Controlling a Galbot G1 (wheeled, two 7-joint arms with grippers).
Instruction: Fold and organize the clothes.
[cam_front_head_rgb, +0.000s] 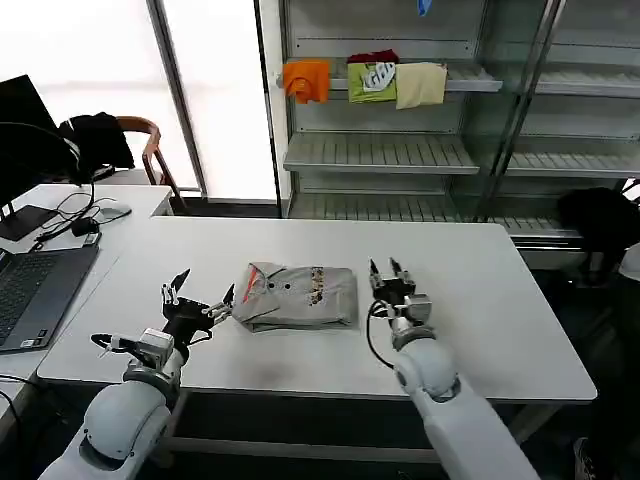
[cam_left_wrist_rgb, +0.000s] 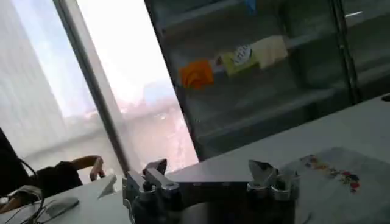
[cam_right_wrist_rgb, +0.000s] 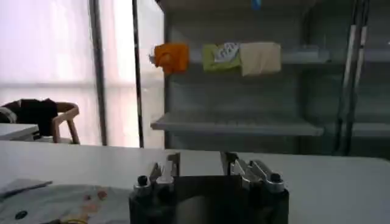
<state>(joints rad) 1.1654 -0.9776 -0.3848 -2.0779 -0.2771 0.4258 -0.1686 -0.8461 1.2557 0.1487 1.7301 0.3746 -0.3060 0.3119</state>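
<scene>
Left gripper (cam_front_head_rgb: 200, 291), jaws spread, hovers just left of a folded grey shirt (cam_front_head_rgb: 300, 296) on the white table (cam_front_head_rgb: 480, 300); right gripper (cam_front_head_rgb: 387, 271) moves open beside it. Left wrist view: shirt's print (cam_left_wrist_rgb: 332, 170) nearby. Right wrist view: shirt (cam_right_wrist_rgb: 55, 204) alongside.

Both arms reached forward over the counter (cam_front_head_rgb: 480, 330). The left gripper (cam_front_head_rgb: 203, 291) hovered with its fingers (cam_front_head_rgb: 178, 281) spread wide apart. The right gripper (cam_front_head_rgb: 384, 270) pointed forward, its fingers parted narrowly.
</scene>
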